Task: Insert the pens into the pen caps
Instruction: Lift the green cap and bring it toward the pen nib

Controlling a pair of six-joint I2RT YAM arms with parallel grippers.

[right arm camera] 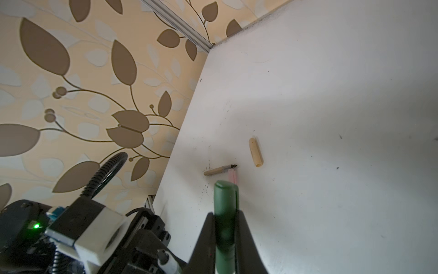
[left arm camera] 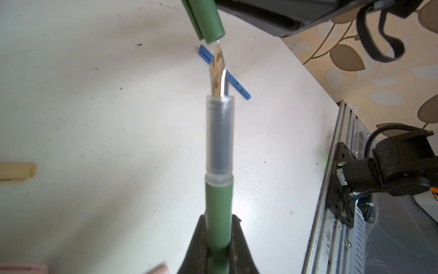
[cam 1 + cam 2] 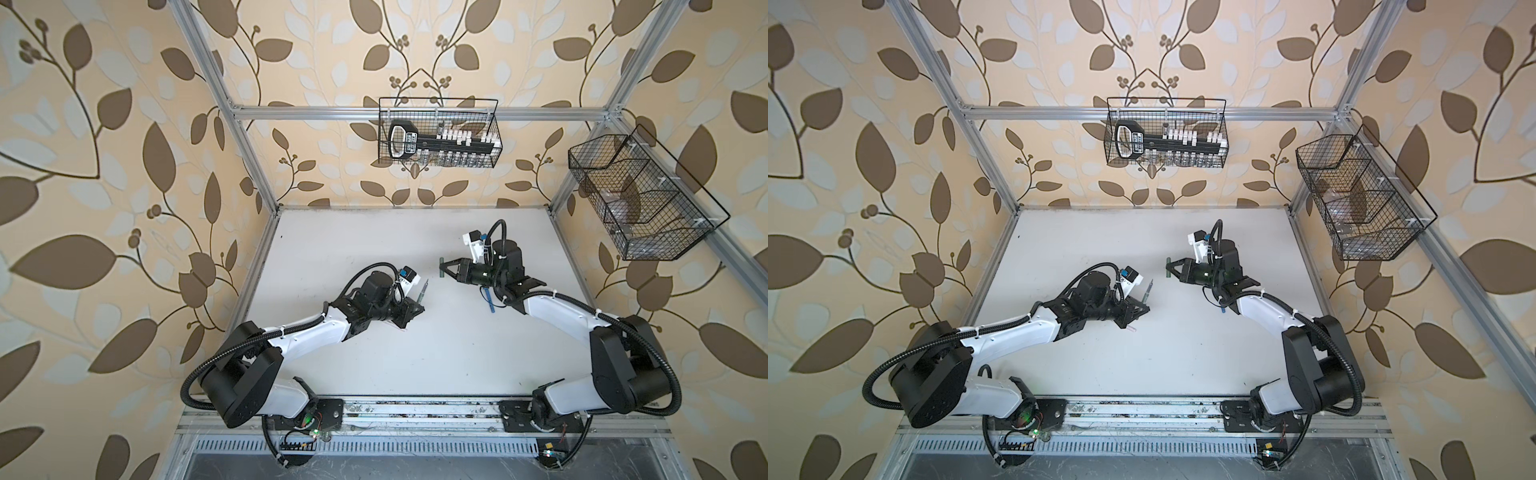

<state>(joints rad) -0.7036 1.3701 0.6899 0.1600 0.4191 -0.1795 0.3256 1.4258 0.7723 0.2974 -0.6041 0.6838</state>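
Nib of the dark green pen point(image 2: 219, 166) points toward the dark green cap point(image 2: 209, 20), though both top views show the two apart. The left gripper point(image 2: 218, 225) is clamped on the pen's barrel above the bench point(image 3: 415, 353); the right gripper point(image 1: 225, 225) is clenched on the cap. Beyond the dark green pen a blue pen point(image 2: 240, 89) lies on the bench; a tan cap point(image 1: 256, 153) and a tan pen point(image 1: 219, 170) lie off to its side.

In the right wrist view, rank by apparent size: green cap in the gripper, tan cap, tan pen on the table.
1. Dark green plastic cap, largest, but nearest the camera.
2-3. Stubby tan tube cap and thin tan stick pen: similar length, cap thicker; too close to rank.
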